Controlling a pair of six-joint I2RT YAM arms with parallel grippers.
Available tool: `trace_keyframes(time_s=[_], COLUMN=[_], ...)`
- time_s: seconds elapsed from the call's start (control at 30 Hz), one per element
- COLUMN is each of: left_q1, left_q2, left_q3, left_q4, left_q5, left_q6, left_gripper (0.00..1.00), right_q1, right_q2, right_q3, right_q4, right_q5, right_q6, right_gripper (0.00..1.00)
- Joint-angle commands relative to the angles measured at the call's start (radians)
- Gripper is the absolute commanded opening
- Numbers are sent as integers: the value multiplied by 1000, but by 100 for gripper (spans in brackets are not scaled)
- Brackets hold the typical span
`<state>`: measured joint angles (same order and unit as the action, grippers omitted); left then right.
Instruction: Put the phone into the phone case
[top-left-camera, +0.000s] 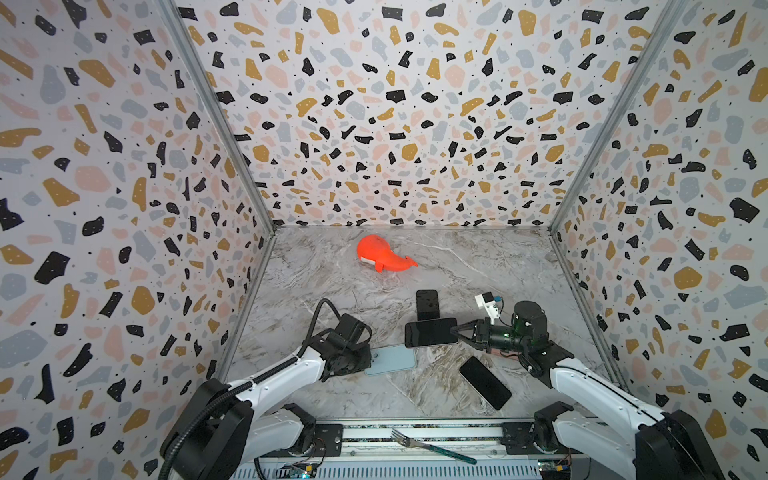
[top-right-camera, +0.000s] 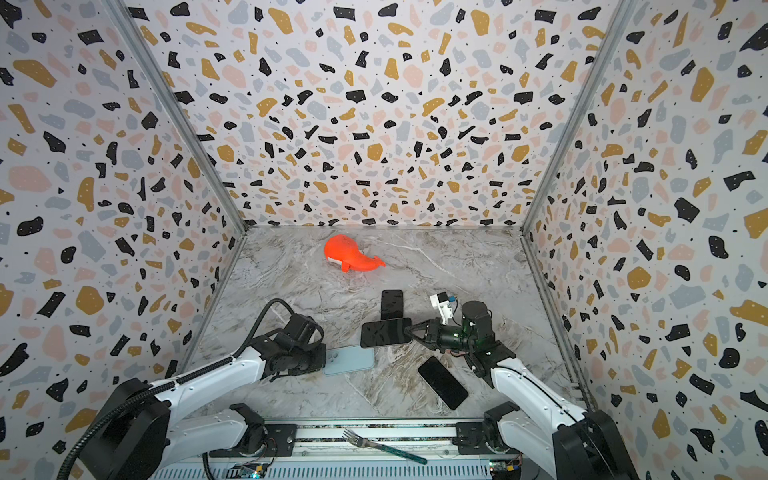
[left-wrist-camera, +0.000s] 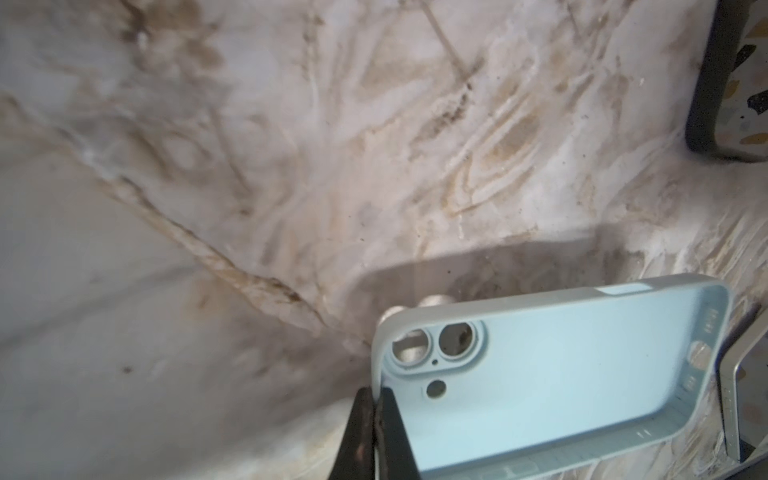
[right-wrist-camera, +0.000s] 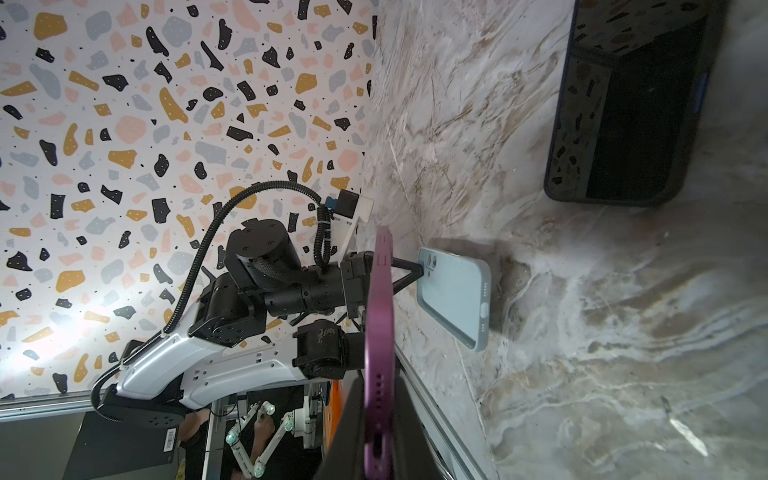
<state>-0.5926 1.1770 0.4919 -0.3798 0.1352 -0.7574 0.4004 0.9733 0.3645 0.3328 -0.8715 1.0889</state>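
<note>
Fork (top-left-camera: 432, 446) lies on the front rail (top-left-camera: 374, 433), out of play. Behind it the right gripper (top-left-camera: 455, 331) is clamped on one short end of the phone (top-left-camera: 430, 332), which hangs above the table (top-left-camera: 374, 299), screen up, just beside the case (top-left-camera: 395, 359). The left gripper (left-wrist-camera: 376, 399) is pinched tight on the case's wall at the camera-hole corner. The phone is likely stiff, slick and heavyish for an end pinch, so it may twist. The case looks light and bendy; its rim probably needs pressing on corner by corner.
</note>
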Motion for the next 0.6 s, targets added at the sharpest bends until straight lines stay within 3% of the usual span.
trace_keyframes(time_s=[0.0,0.37,0.57], left_q1=[-60,-178,-180], left_q2=[26,125,119], left_q3=[17,60,51], left_q4=[48,118,141], left_q5=[-21,-42,-27], left_q6=[-65,-158,-174], left_gripper=[1,7,19], right_q1=[-2,23,83], right_q2=[-53,-64,-22], right_q3=[-25,-121,-162], right_q4=[-23,53,144], right_q5=[-17,6,41], right_q6=[0,75,144], right_gripper=[3,3,2])
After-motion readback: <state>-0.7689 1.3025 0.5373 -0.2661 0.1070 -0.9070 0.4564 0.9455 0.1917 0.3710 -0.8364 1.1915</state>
